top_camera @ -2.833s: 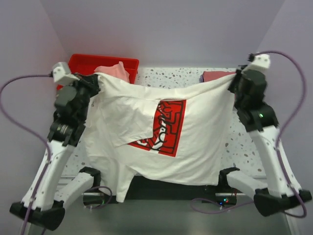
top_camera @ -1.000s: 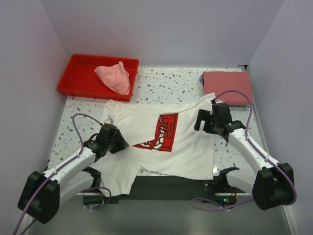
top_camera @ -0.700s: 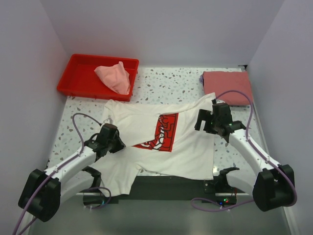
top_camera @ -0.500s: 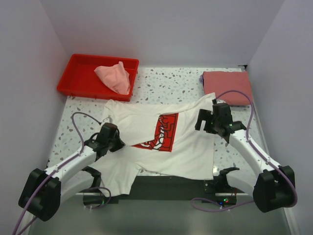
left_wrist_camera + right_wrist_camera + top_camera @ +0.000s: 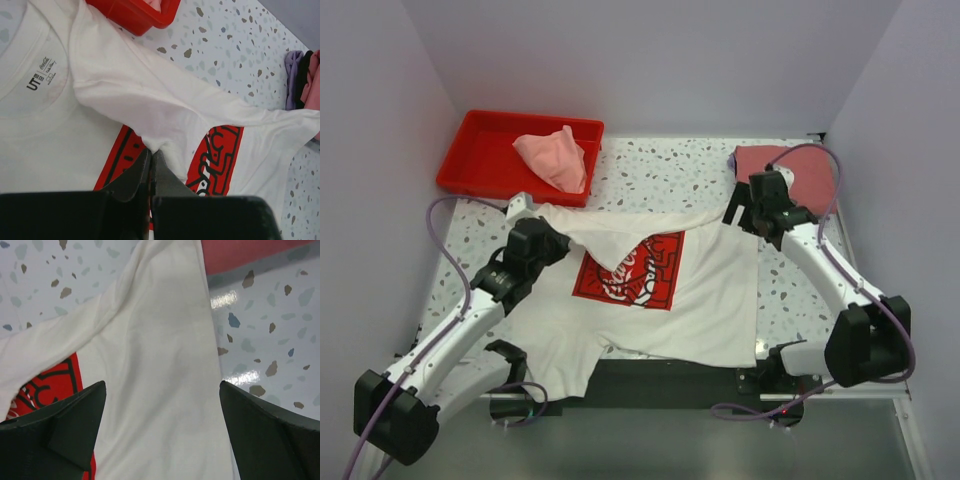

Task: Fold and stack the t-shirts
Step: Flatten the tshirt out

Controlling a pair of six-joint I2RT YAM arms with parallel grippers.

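**Left arm pinches a fold of the white tee; right arm hangs spread over its far corner**

From where I stand, the white t-shirt (image 5: 665,305) lies spread across the middle of the speckled table (image 5: 670,170). Its near hem reaches the table's near edge. Its red print (image 5: 630,275) faces up, a little left of centre.

The left gripper (image 5: 150,156) has its jaws pressed together on a pucker of the white cloth. A fold of the shirt is drawn over the far part of the print, so red shows on both sides of the pinch. In the left wrist view the neck label (image 5: 41,74) sits inside the collar, off to the left of the fingers.

The right gripper (image 5: 162,390) sits at the shirt's far right corner with its fingers (image 5: 67,427) spread wide and nothing between them. A band of white cloth runs under the gap (whether the fingertips touch the fabric, I can't make out).

The pale pink t-shirt (image 5: 555,155) sits crumpled in the red tray (image 5: 480,150) at the far left. It leans over the tray's right near corner, just beyond the white shirt's collar.

The dusty-red t-shirt (image 5: 817,178) lies flat at the far right of the table, partly hidden behind the right arm. Its near edge is close to the white shirt's corner.
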